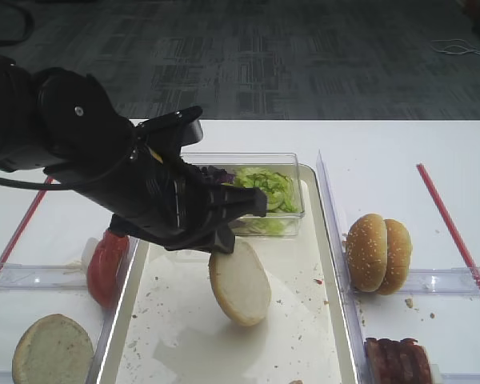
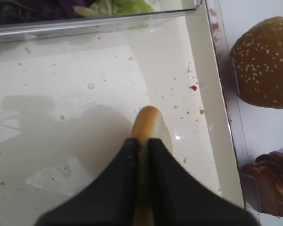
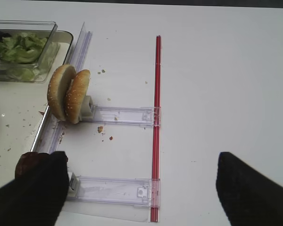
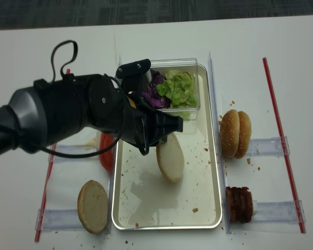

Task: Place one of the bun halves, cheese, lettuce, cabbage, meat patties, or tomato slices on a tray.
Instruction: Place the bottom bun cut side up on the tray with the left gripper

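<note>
Black left jaws pinched on a round, cream-faced bun half (image 1: 240,282) — over the crumb-speckled, silvery-rimmed tray (image 1: 336,320).

The left end effector (image 1: 224,240) grips a pale bun half (image 1: 240,283) by its edge, tilted above the crumb-speckled tray (image 1: 320,320) on a white worktop (image 1: 400,152).

Looks like a robot lab, not a real kitchen: plain white worktop (image 4: 21,52) marked with red tape lines (image 4: 283,140), clear plastic racks (image 4: 263,147) holding fake-looking burger parts, a black robot arm (image 4: 68,117), and grey office carpet (image 1: 304,56) behind.
</note>
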Motion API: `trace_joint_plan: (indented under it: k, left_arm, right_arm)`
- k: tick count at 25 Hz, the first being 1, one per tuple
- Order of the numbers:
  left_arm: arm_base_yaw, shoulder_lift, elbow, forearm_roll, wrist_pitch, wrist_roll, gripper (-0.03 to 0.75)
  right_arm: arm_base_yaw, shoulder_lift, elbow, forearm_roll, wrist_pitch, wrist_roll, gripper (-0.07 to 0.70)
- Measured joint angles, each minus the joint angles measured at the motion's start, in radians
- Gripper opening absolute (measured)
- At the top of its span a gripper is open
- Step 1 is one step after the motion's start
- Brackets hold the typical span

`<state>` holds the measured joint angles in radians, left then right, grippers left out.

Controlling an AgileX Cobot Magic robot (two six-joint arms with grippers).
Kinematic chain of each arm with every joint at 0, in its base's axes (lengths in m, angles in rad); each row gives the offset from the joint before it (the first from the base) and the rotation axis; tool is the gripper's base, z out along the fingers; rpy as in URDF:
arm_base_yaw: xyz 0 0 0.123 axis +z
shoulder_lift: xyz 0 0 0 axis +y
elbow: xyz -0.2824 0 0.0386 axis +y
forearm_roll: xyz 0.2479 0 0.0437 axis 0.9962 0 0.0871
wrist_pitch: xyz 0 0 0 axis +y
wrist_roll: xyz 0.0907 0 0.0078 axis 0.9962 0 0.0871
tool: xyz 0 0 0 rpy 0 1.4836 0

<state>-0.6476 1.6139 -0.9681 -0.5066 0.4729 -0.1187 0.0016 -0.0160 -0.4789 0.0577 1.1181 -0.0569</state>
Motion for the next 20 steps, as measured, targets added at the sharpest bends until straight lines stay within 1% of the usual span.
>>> trace_joint_plan:
  k: [5,9,11,14,20]
  left_arm:
    - [0.038,0.019,0.036,-0.112,-0.002,0.133,0.064]
    - [0.040,0.062,0.038,-0.219,-0.002,0.254,0.064]
    - [0.040,0.072,0.038,-0.258,-0.004,0.298,0.064]
    - [0.040,0.073,0.038,-0.267,-0.010,0.325,0.064]
    - [0.040,0.073,0.038,-0.268,-0.012,0.331,0.064]
  right_arm:
    - [0.000,0.000,0.000,0.000,0.000,0.000,0.660]
    - [0.000,0.000,0.000,-0.002,0.000,0.000,0.660]
    - [0.000,0.000,0.000,-0.002,0.000,0.000,0.660]
    - [0.000,0.000,0.000,-0.002,0.000,0.000,0.660]
    - [0.000,0.000,0.000,-0.002,0.000,0.000,0.660]
